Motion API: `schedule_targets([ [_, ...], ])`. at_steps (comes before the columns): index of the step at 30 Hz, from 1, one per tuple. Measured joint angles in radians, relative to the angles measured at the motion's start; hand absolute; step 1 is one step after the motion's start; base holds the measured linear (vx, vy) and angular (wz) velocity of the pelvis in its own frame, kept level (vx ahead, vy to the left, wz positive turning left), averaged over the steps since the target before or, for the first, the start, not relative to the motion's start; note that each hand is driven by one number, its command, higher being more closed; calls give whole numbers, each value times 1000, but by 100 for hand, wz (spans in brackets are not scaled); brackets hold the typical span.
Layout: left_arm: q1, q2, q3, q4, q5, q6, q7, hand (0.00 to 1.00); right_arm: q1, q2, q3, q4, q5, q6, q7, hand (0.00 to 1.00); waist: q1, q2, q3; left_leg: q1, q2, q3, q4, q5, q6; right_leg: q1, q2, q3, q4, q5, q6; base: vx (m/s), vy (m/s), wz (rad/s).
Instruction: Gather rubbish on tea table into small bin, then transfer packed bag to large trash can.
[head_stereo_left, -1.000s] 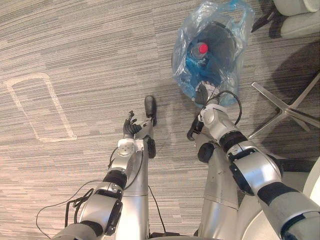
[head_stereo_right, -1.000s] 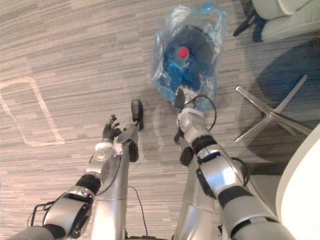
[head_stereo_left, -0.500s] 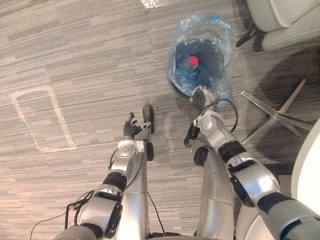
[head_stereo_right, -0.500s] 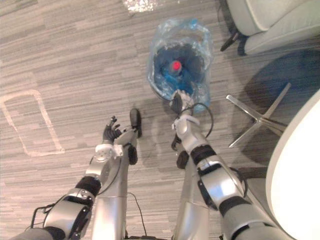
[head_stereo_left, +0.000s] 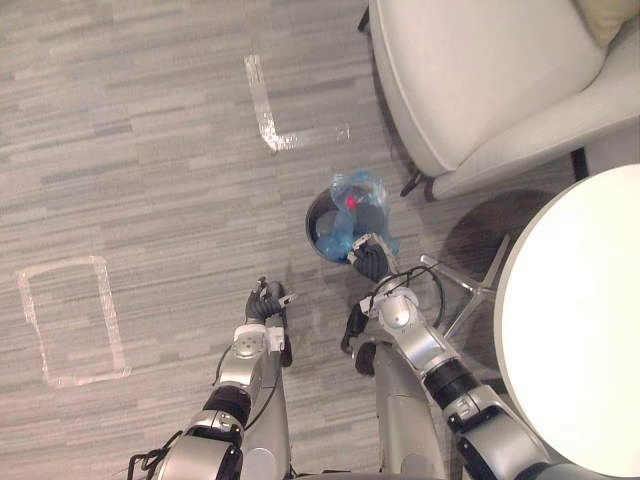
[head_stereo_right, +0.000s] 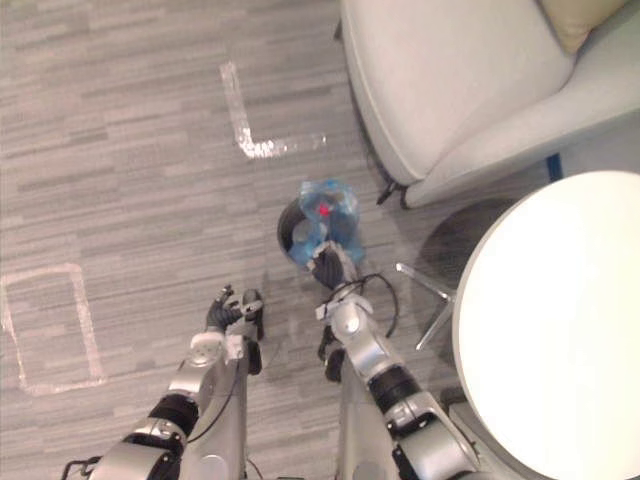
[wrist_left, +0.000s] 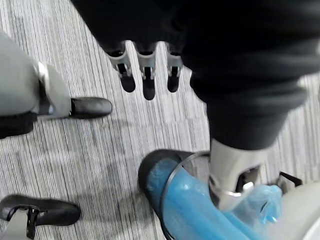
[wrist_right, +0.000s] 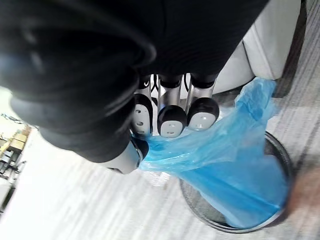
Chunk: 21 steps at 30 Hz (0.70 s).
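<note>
The small dark bin (head_stereo_left: 317, 220) stands on the carpet, lined with a blue plastic bag (head_stereo_left: 356, 190). Inside the bag lies a bottle with a red cap (head_stereo_left: 350, 201). My right hand (head_stereo_left: 372, 264) is at the bin's near side, shut on the bag's edge. In the right wrist view its fingers (wrist_right: 171, 118) curl round a stretched fold of the bag (wrist_right: 225, 155) above the mesh bin (wrist_right: 240, 227). My left hand (head_stereo_left: 264, 303) hangs open to the left of the bin, holding nothing. Its fingers (wrist_left: 148, 75) show relaxed over the carpet.
A round white table (head_stereo_left: 570, 330) is on the right, with its metal foot (head_stereo_left: 465, 295) close to the bin. A pale armchair (head_stereo_left: 470, 70) stands just behind the bin. White tape marks (head_stereo_left: 268, 110) lie on the grey carpet to the left.
The whole picture has pulled back, so the camera has moved; the table and armchair have come into view. My right hand keeps its hold on the bag's edge.
</note>
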Motion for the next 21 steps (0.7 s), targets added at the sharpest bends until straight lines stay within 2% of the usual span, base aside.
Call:
schedule_targets([
  [3,30,-1,0,37,17,7,-14,0,71,20,-24,-51,36,-4,29,100,0,-2,-45,73,-2,13,-46,0,0,71,13,14,-64,16,7,128,-6,-14],
  [5,64,2,-2,81,34,16,-16,0,117,32,-45,-72,65,-12,52,100,-6,-4,-100,151,-8,30,-100,1,0,145,24,33,-134,38,15,139,-8,-21],
  [13,125,44,-20,126,76,22,-56,0,180,16,-93,-119,150,-44,128,100,-20,-24,-170,310,-28,51,-196,7,-6,325,48,69,-325,114,37,90,15,-12],
  [16,144,62,-32,105,77,22,-59,0,216,3,-105,-150,178,-53,155,100,-24,-24,-189,353,-40,53,-225,13,-6,372,47,78,-374,136,46,10,21,-6],
  [19,179,86,-87,18,79,22,-78,0,243,-21,-105,-182,191,-56,178,100,-28,-26,-216,391,-55,53,-279,35,-4,396,39,86,-403,151,53,-14,26,-3],
  [21,187,113,-138,-99,95,17,-96,0,243,-36,-101,-187,220,-72,203,100,-28,-26,-225,425,-62,54,-323,48,-4,413,34,95,-429,163,60,-36,36,-8],
])
